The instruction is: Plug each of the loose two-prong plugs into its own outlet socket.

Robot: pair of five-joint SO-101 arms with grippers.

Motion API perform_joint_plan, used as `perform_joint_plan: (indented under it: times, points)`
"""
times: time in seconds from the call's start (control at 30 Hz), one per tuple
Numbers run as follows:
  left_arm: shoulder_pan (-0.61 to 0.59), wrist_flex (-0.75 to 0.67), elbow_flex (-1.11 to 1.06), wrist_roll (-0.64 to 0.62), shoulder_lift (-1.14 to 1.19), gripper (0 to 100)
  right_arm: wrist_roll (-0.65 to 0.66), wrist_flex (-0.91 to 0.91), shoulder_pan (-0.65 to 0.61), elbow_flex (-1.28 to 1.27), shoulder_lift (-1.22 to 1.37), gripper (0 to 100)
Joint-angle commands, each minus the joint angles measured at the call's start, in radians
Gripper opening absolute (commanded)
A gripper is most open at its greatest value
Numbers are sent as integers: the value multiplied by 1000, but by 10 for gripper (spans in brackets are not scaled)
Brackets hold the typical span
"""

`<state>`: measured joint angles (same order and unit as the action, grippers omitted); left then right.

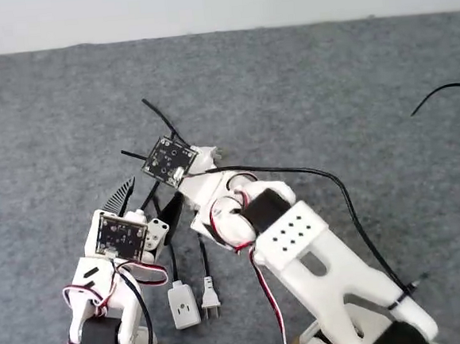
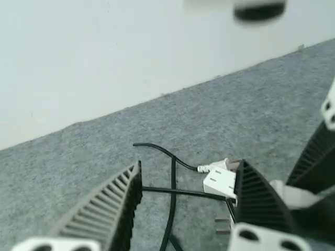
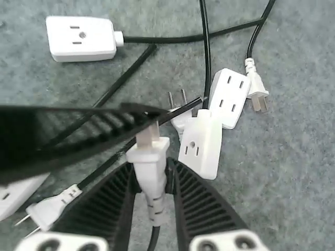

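My right gripper (image 3: 153, 168) is shut on a white two-prong plug (image 3: 151, 157), prongs pointing away over a white socket block (image 3: 201, 141). A multi-outlet block (image 3: 230, 97) lies just beyond, with one plug (image 3: 256, 93) at its far edge and another loose plug (image 3: 177, 103) beside it. A single socket (image 3: 81, 37) lies farther off, and one more plug (image 3: 47, 213) lies close by. My left gripper (image 2: 189, 170) stands open above black cords, a white socket (image 2: 220, 180) and a small plug (image 2: 212, 167). From above, the left gripper (image 1: 145, 206) sits beside the right arm (image 1: 299, 238).
A black ribbed finger (image 3: 78, 133) of the other arm crosses just above the held plug's prongs. Black cords (image 3: 204, 52) tangle over the grey carpet (image 1: 326, 77). A white socket (image 1: 183, 303) and a plug (image 1: 210, 297) lie near the front, between the arms. Another cord (image 1: 439, 92) ends at the far right.
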<state>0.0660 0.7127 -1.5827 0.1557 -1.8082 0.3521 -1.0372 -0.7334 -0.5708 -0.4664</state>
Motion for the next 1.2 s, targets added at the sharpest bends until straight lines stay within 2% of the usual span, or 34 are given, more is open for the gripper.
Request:
perform_joint_plan:
  times: [0.0, 0.43, 0.83, 1.17]
  points:
    - [3, -52, 2, 17, -20, 280, -6, -31, -15, 74, -97, 9]
    - [8, -69, -18, 15, -20, 280, -8, -93, -15, 72, -214, 9]
    - [9, -72, -25, 15, -20, 280, -23, -114, -48, 72, -220, 9]
    - [-95, -35, 45, -44, -20, 280, -18, -44, -45, 0, -219, 9]
